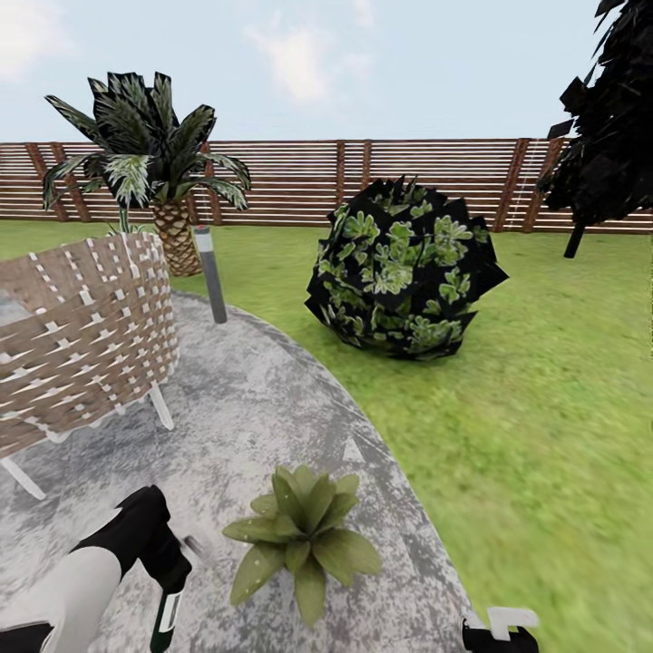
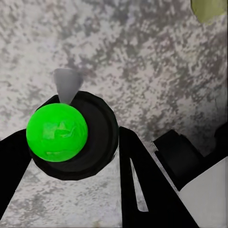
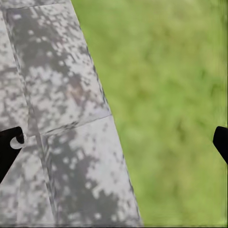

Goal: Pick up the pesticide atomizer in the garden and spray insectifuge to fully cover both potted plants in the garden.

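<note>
Atomizer held low beside the near potted plant

Head view: left gripper (image 1: 168,609) hangs at the near left over the grey stone paving (image 1: 272,399), and the dark sliver with a green streak under it looks like the pesticide atomizer (image 1: 167,621). Just to its right sits a potted plant (image 1: 304,535), a low rosette whose pot is hidden by the leaves. Farther off stand a wicker chair (image 1: 86,336), a grey post (image 1: 209,272), a palm (image 1: 150,168), a round dark bush (image 1: 404,268) and a wooden fence (image 1: 363,181) across the grass (image 1: 544,381). The right gripper (image 1: 499,630) peeks in at the near right edge

Left wrist view: black fingers (image 2: 142,185) close on either side of the atomizer, whose green ball top (image 2: 57,133) and grey nozzle (image 2: 66,85) face up toward the camera. The claw is clamped on the bottle's round body. I judge it small, light, rigid and smooth, so liable to twist; a hold on the wide middle, clear of the nozzle, seems best

Right wrist view: the fingertips (image 3: 9,147) stand wide apart with nothing between them, above the paving edge and grass
</note>
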`<state>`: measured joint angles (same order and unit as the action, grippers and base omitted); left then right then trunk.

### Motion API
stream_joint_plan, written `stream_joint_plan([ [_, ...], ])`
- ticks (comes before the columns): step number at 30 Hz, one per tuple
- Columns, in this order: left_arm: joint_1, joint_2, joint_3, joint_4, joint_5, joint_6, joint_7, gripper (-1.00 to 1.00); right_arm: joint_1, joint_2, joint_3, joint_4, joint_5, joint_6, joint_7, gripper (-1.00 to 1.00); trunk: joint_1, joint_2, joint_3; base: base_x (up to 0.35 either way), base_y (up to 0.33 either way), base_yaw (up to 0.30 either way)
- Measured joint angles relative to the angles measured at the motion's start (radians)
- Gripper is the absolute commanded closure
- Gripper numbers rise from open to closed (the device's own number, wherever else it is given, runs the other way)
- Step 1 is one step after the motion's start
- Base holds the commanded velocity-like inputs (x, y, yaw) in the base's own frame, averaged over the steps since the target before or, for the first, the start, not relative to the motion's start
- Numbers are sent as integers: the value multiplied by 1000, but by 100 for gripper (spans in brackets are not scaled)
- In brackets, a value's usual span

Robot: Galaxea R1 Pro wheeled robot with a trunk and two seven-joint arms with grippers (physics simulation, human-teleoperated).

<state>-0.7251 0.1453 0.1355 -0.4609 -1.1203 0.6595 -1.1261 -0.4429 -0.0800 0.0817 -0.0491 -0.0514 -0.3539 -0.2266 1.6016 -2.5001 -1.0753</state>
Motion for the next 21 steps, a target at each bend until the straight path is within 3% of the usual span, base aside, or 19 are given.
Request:
stream_joint_plan([
  [6, -3, -6, -4, -1, 0, 0, -5, 100, 0, 0, -1, 1, 0, 0, 0, -100, 0, 0, 0, -78, -236, 230],
  [13, -18, -7, -16, -1, -11, 1, -15, 100, 0, -7, 1, 7, 3, 0, 2, -100, -1, 0, 0, 237, -171, 48],
  [15, -30, -19, -16, -2, -11, 5, -21, 100, 0, -8, 0, 7, 3, 1, 2, -100, -1, 0, 0, 87, -26, 1],
  [19, -57, -31, -20, -1, -30, 3, -132, 100, 0, -6, 1, 6, 3, 2, 1, -100, 0, 0, 0, 18, -5, 0],
  [21, -60, -31, -41, -6, -88, 4, -196, 100, 0, -6, 1, 4, 2, 2, 1, -100, 0, 0, 0, 2, -1, 0],
])
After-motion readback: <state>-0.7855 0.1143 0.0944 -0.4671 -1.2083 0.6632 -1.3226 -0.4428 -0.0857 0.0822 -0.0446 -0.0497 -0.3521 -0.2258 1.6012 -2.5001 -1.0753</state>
